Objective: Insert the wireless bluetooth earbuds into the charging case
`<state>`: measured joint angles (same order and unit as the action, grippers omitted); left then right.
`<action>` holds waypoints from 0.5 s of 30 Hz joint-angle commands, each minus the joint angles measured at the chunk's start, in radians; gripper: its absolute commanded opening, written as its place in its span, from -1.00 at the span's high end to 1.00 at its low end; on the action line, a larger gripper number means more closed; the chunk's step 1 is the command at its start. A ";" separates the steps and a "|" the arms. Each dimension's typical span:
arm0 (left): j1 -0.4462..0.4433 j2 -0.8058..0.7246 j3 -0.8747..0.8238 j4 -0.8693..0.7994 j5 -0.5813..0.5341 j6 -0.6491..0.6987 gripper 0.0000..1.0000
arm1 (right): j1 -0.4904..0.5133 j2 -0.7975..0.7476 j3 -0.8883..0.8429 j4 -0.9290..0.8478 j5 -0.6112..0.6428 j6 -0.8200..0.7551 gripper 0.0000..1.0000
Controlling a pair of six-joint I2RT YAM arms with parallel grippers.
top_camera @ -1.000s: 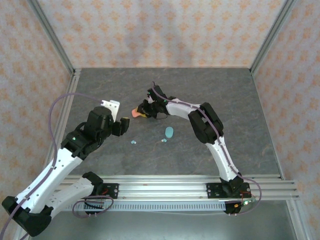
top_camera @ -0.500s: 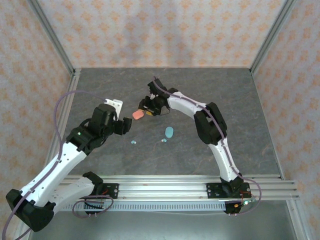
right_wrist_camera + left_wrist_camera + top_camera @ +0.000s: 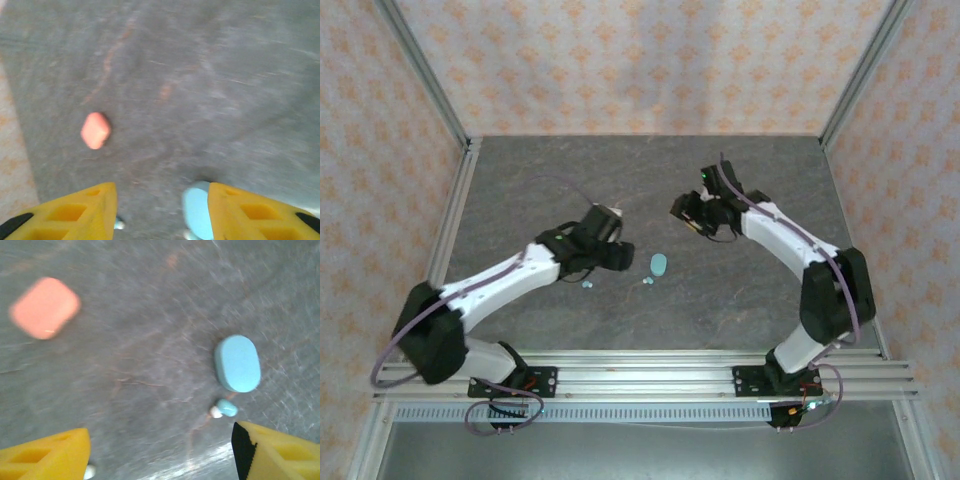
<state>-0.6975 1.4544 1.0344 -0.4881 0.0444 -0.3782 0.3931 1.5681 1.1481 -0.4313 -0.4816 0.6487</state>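
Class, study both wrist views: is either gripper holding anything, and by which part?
Nothing is held. Both the left gripper and right gripper have their fingers apart and empty; the coral case and teal case lie on the table.

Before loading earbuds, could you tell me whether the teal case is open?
Shut: the teal case lies flat, smooth, no lid raised.

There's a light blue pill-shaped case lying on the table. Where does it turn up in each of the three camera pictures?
Top external: the teal case lies near the picture's centre, a little below it.
Left wrist: the teal case is right of centre.
Right wrist: the teal case is at the bottom edge, right of centre.
Shared landmark: the coral case, up and to the left of it in both wrist views.
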 commanded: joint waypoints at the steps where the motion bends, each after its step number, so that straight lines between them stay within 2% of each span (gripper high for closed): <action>1: -0.068 0.121 0.093 0.051 -0.014 -0.055 -0.49 | -0.038 -0.102 -0.111 -0.006 0.025 -0.024 -0.04; 8: -0.142 0.369 0.261 0.007 -0.006 -0.046 -0.52 | -0.133 -0.250 -0.256 -0.021 0.009 -0.056 -0.09; 15: -0.151 0.480 0.313 -0.017 -0.019 -0.031 -0.53 | -0.167 -0.273 -0.293 -0.017 -0.021 -0.081 -0.12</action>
<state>-0.8444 1.9026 1.3094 -0.4656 0.0479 -0.4114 0.2333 1.3087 0.8734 -0.4484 -0.4881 0.5995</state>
